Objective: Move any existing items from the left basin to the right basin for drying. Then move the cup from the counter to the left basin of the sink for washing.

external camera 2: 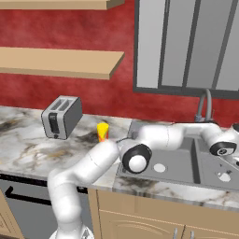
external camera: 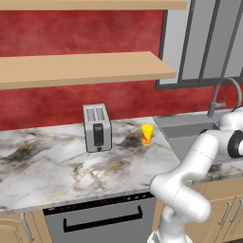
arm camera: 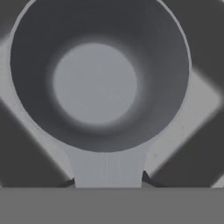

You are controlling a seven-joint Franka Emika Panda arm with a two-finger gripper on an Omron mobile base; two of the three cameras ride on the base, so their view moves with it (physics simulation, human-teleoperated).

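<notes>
The gripper (arm camera: 108, 181) is seen pinched on the flat handle of a grey pan (arm camera: 96, 83), whose round bowl is held out at 12 o'clock from the finger tips. In the right base view the arm is stretched across the empty left basin (external camera 2: 175, 158) to the right basin (external camera 2: 211, 164) at its 3 o'clock. Farther back, the cup (external camera: 147, 134) is stood upright on the worktop (external camera: 47, 161), at 3 o'clock of the toaster (external camera: 97, 127) and apart from it.
</notes>
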